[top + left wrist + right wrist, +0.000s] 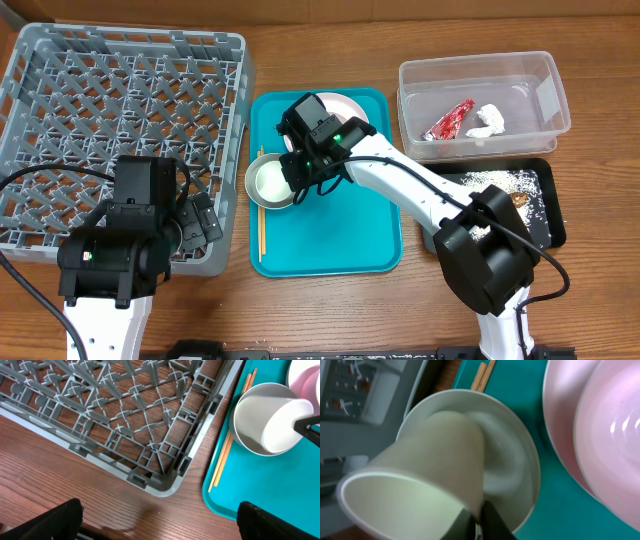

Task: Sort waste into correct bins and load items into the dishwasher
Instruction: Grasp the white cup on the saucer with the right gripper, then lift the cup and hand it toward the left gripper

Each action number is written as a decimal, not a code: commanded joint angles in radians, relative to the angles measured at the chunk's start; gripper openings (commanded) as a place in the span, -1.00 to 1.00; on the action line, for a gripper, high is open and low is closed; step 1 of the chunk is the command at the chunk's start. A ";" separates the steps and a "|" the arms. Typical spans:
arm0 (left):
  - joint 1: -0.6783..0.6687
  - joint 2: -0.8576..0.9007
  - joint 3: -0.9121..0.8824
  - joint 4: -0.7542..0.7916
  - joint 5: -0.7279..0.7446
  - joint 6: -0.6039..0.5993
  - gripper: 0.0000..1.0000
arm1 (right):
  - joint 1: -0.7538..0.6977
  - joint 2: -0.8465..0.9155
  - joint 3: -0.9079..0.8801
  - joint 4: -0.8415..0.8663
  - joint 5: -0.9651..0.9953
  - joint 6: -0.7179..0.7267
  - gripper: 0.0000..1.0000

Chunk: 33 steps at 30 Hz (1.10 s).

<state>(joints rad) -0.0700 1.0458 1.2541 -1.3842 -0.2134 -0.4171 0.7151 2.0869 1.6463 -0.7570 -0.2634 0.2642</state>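
My right gripper (479,520) is shut on the rim of a small white cup (420,460), holding it tilted over a small white bowl (515,460) on the teal tray (340,230). In the overhead view the right gripper (300,170) sits over the bowl (268,185). Wooden chopsticks (261,235) lie along the tray's left edge. A pale plate and saucer (610,435) sit at the tray's far end. The grey dish rack (120,100) is at the left. My left gripper (160,525) is open and empty beside the rack's near right corner (165,485).
The clear tub (470,62) at the back right holds the red-and-silver wrapper (450,120) and white tissue (487,120). The black tray (555,225) in front of it holds rice grains (500,180) and a brown lump (520,200).
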 commanded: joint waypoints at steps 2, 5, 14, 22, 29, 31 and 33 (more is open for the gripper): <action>0.005 0.002 0.018 0.000 0.004 -0.017 1.00 | 0.004 0.002 -0.003 0.001 -0.007 -0.001 -0.92; 0.005 0.002 0.018 0.000 0.003 -0.017 1.00 | 0.002 -0.002 0.000 -0.014 -0.007 -0.002 -0.92; 0.005 0.002 0.018 0.005 0.010 -0.016 1.00 | -0.113 -0.238 0.051 -0.146 0.014 -0.009 -0.92; 0.004 0.023 0.018 0.163 0.401 0.199 1.00 | -0.371 -0.412 0.050 -0.326 -0.353 -0.114 -0.92; 0.004 0.110 0.018 0.321 0.967 0.486 1.00 | -0.490 -0.407 0.015 -0.486 -0.840 -0.376 -0.92; 0.004 0.147 0.018 0.359 1.133 0.578 1.00 | -0.497 -0.407 0.001 -0.502 -0.931 -0.423 -0.92; 0.004 0.171 0.018 0.378 1.216 0.637 1.00 | -0.497 -0.407 -0.002 -0.507 -0.974 -0.434 -0.92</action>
<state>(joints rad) -0.0700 1.1812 1.2556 -1.0275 0.6640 0.0208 0.2226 1.6798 1.6508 -1.2633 -1.0172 -0.0677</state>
